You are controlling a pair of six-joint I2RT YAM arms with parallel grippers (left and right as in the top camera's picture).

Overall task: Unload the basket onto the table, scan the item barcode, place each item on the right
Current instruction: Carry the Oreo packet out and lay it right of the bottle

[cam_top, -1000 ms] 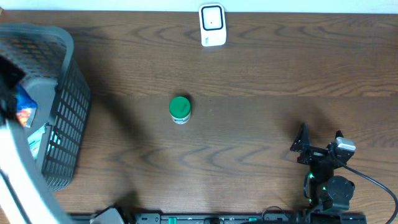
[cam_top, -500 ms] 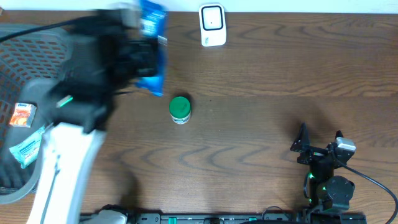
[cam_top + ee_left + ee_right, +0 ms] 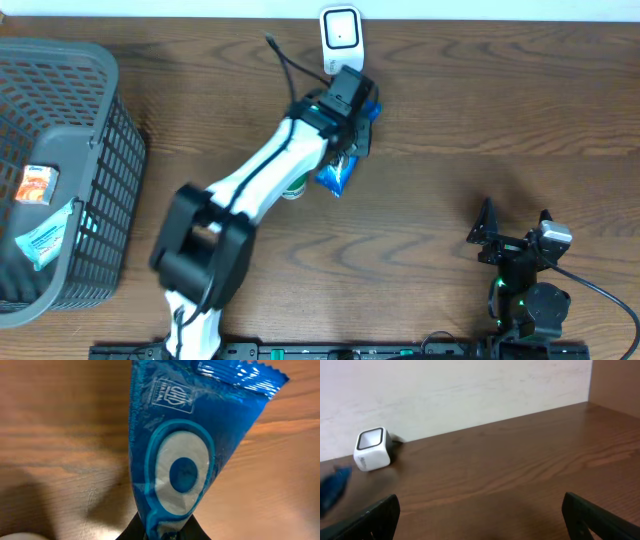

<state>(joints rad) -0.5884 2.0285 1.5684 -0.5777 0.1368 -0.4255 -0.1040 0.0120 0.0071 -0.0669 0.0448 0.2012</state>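
My left gripper (image 3: 352, 135) is shut on a blue snack packet (image 3: 336, 177) and holds it above the table, just in front of the white barcode scanner (image 3: 340, 40) at the table's far edge. In the left wrist view the blue packet (image 3: 182, 460), with a white oval on it, stands up from the gripper (image 3: 167, 535), which pinches its lower end. No barcode shows on this face. My right gripper (image 3: 515, 225) rests open at the front right, nothing between its fingers (image 3: 375, 520). It faces the scanner (image 3: 371, 449), and the packet (image 3: 332, 487) is a blur at the left edge.
A grey mesh basket (image 3: 105, 150) stands at the left edge with an orange packet (image 3: 35, 183) and a teal packet (image 3: 50, 235) inside. A green-capped jar (image 3: 293, 188) stands mid-table, mostly hidden under my left arm.
My left arm has carried the blue packet out of the basket and rightward across the table to just in front of the scanner. The right arm has stayed still.
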